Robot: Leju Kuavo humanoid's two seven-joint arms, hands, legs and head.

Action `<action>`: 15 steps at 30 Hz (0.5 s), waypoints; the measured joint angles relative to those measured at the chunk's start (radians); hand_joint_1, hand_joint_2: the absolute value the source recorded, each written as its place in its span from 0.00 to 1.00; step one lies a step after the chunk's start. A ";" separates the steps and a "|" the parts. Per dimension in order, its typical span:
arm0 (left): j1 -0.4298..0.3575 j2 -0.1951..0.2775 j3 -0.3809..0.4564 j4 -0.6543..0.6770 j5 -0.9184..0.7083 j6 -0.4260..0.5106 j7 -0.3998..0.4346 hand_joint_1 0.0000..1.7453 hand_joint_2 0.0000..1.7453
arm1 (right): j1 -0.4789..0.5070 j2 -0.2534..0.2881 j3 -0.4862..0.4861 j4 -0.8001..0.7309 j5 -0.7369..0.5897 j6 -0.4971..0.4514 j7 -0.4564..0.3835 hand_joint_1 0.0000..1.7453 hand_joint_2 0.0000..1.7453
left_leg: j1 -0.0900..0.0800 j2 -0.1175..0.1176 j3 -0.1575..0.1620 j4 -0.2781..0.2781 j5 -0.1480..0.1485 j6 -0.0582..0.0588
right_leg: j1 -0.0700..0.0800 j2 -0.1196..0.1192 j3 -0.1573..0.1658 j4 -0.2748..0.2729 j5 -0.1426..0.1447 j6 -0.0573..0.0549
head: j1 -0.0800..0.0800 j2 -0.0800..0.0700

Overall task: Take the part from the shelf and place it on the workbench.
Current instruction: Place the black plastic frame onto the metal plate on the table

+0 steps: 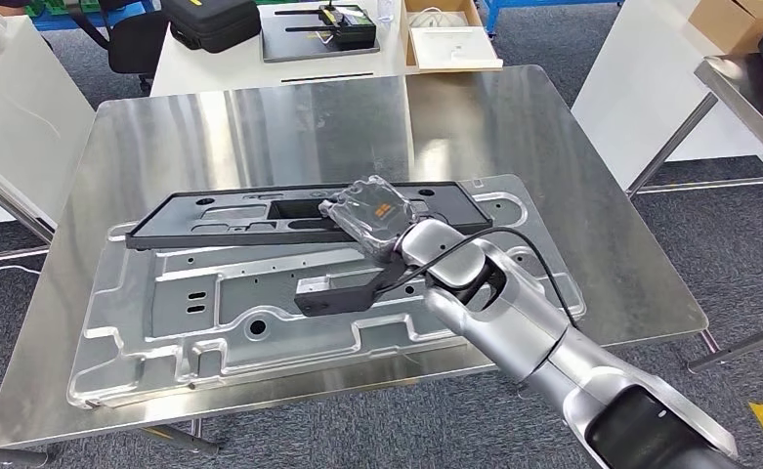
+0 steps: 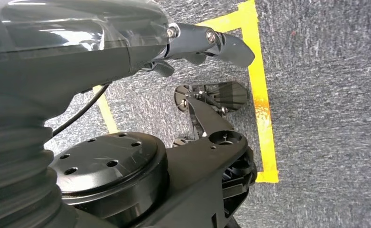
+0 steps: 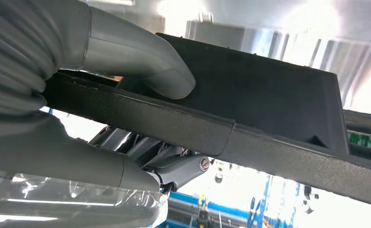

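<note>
The part, a long black frame (image 1: 221, 217), is held above the far side of a large stamped silver plate (image 1: 162, 332) on the steel workbench (image 1: 260, 117). My right hand (image 1: 372, 213), wrapped in clear plastic, grips the frame near its right end. In the right wrist view the grey thumb (image 3: 140, 57) presses on the frame's (image 3: 269, 95) upper face while other fingers lie under it. My left hand (image 2: 102, 42) hangs over grey carpet, its dark fingers (image 2: 221, 42) stretched out with nothing in them.
Behind the workbench a white table carries a black case (image 1: 211, 20), a dark tray (image 1: 318, 34) and a cardboard box (image 1: 450, 39). White panels stand left and right, and another steel table (image 1: 748, 88) is at far right. Yellow tape (image 2: 259, 95) marks the floor.
</note>
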 joint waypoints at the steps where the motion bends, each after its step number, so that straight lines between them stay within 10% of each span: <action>1: 0.000 0.000 0.000 0.000 -0.001 0.000 -0.002 0.00 1.00 | 0.008 -0.001 -0.001 0.004 -0.002 -0.007 0.001 1.00 1.00 | 0.000 0.000 0.000 0.000 0.000 0.000 | 0.000 0.000 0.000 0.000 0.000 0.000 | 0.000 0.000; 15: -0.002 0.000 -0.002 0.000 -0.008 0.015 -0.007 0.00 1.00 | 0.117 -0.002 -0.025 0.100 0.003 -0.096 -0.003 1.00 1.00 | 0.000 0.000 0.000 0.000 0.000 0.000 | 0.000 0.000 0.000 0.000 0.000 0.000 | 0.000 0.000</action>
